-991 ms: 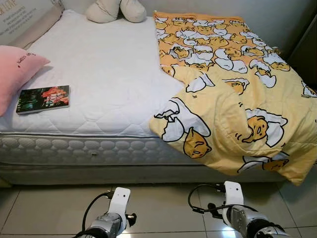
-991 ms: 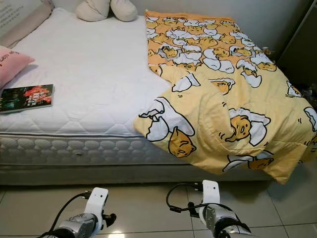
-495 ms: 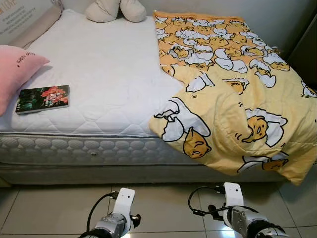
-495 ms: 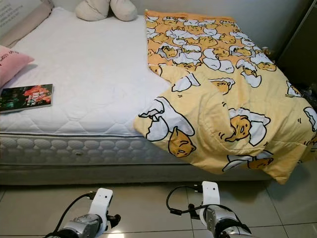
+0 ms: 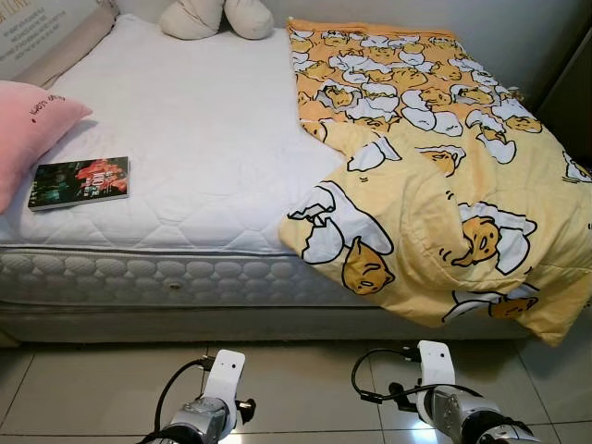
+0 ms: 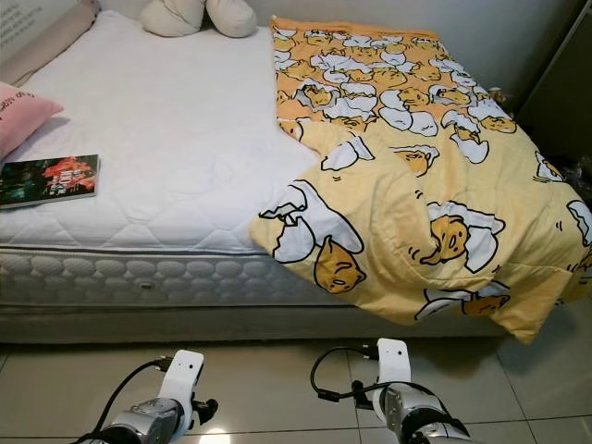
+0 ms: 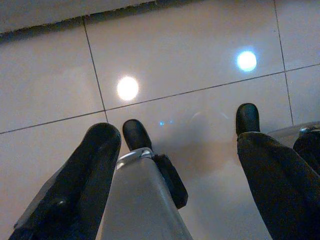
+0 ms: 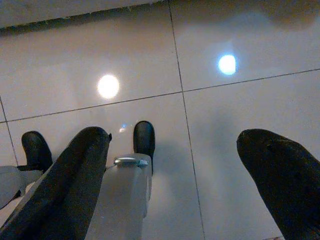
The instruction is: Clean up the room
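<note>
In the left eye view, a bed [image 5: 185,268] with a white quilted mattress is standing before the robot, and a yellow blanket [image 5: 435,185] printed with egg cartoons is lying rumpled over the bed's right half, its lower edge drooping over the mattress side toward the tiled floor [image 5: 305,388]. A book [image 5: 80,182] is lying flat near the mattress's left front edge, just beside a pink pillow [image 5: 28,129] at the left border, while a cream cushion [image 5: 215,17] is sitting at the head of the bed. Both silver arms are hanging low over the floor in front of the bed. The right eye view is showing the same scene, with the book [image 6: 48,179] close to the left border. In the left wrist view, the left end effector [image 7: 175,165] is pointing down at the glossy tiles, its two black fingers [image 7: 90,170] standing wide apart and holding nothing, with the robot's dark feet and two light reflections showing below. In the right wrist view, the right end effector [image 8: 175,170] is likewise hanging over the tiles, its fingers [image 8: 75,175] spread apart and empty.
</note>
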Robot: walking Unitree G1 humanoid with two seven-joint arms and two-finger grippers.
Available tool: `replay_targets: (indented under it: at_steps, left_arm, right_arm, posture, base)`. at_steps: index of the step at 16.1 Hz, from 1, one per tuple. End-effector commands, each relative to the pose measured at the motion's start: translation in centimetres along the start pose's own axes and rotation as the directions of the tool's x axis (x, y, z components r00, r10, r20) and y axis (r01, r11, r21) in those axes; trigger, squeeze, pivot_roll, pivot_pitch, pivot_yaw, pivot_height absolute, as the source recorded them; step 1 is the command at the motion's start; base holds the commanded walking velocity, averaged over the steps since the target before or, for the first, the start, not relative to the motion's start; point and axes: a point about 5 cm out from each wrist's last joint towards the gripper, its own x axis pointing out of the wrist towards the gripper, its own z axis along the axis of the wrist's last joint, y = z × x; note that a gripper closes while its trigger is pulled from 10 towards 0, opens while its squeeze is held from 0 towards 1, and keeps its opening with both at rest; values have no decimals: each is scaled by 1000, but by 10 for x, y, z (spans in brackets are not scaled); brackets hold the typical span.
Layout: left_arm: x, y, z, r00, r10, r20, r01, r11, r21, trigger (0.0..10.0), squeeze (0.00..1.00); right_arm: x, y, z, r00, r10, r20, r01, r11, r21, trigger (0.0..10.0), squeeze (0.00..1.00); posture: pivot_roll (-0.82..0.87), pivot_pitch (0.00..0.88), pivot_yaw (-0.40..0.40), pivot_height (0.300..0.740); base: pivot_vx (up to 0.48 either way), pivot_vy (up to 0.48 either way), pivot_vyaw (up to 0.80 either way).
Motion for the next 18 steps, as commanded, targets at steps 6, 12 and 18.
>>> replay_targets:
  at_steps: [6, 12, 18]
  left_arm:
    - [0, -7, 8, 1000, -14, -4, 14, 994, -111, 10000, 0]
    - [0, -2, 13, 1000, -17, 18, 19, 997, -80, 10000, 0]
    - [-20, 7, 118, 901, 12, 433, 37, 994, -103, 10000, 0]
  right_arm:
    - [0, 3, -1, 999, 7, -42, -5, 999, 50, 10000, 0]
    - [0, 6, 1, 1000, 9, -22, -8, 999, 47, 10000, 0]
    - [-5, 7, 35, 950, 9, 313, 36, 990, -137, 10000, 0]
  posture:
    - [-104, 0, -47, 740]
    - [-104, 0, -35, 740]
    - [-90, 0, -22, 740]
  base:
    - [0, 0, 0]
    - [0, 0, 0]
    - [0, 0, 0]
